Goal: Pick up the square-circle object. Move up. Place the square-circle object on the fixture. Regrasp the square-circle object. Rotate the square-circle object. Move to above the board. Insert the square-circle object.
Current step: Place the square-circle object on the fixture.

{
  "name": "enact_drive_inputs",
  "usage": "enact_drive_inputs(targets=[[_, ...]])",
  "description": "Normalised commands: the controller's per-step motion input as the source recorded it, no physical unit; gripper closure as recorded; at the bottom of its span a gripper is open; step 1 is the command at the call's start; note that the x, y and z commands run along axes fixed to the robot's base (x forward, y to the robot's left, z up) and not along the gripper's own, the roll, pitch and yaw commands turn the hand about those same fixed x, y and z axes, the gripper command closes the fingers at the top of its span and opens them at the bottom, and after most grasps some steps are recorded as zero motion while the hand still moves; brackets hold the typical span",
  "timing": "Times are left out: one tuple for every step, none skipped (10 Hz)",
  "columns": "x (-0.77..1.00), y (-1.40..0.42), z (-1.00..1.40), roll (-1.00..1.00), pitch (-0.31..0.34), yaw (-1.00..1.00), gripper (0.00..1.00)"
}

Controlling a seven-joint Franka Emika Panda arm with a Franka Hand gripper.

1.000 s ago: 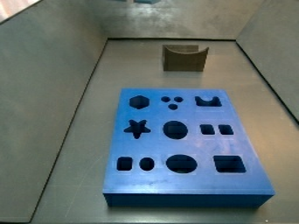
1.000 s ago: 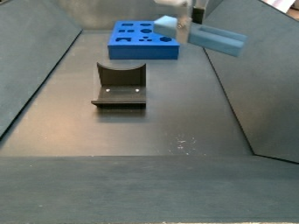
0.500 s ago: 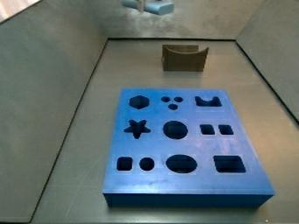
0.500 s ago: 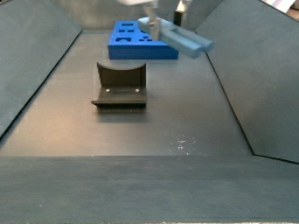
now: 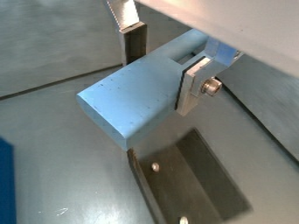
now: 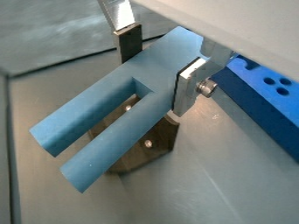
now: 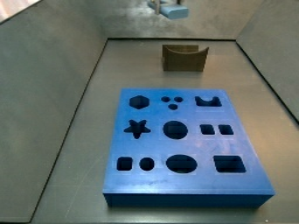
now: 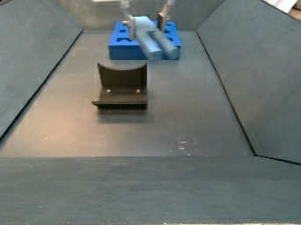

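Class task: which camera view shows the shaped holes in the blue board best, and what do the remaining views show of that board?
A side view shows the board whole, every hole open to view. The opposite side view has it distant, partly behind the gripper. One wrist view catches an edge; the other, a corner.

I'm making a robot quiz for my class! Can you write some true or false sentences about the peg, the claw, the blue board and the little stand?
1. The gripper holds the peg between its fingers. True.
2. The peg sits in a board hole. False: it is in the air, as a side view shows.
3. The fixture has nothing on it. True.
4. The board has a star-shaped hole. True.
5. The board leans on the fixture. False: bare floor lies between them.
6. The gripper is empty. False: it grips the peg.
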Motion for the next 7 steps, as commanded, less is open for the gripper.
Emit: enact_drive_inputs(targets=[[0.12,-0.01,-0.02,0.16,0.084,-1.0,1.0],[0.06,-0.01,-0.01,0.17,0.101,-1.0,1.0],[0.03,0.0,0.01,0.17,0.11,-0.79,1.0],[0.03,0.0,0.0,0.15,0.109,-0.56,1.0],[0.76,-0.08,0.34,-1.0,-0.01,-0.1,1.0],[0.73,-0.06,0.31,-1.0,-0.004,-0.07,1.0],[0.59,0.01,0.16,-1.0,0.022,-0.07,1.0]])
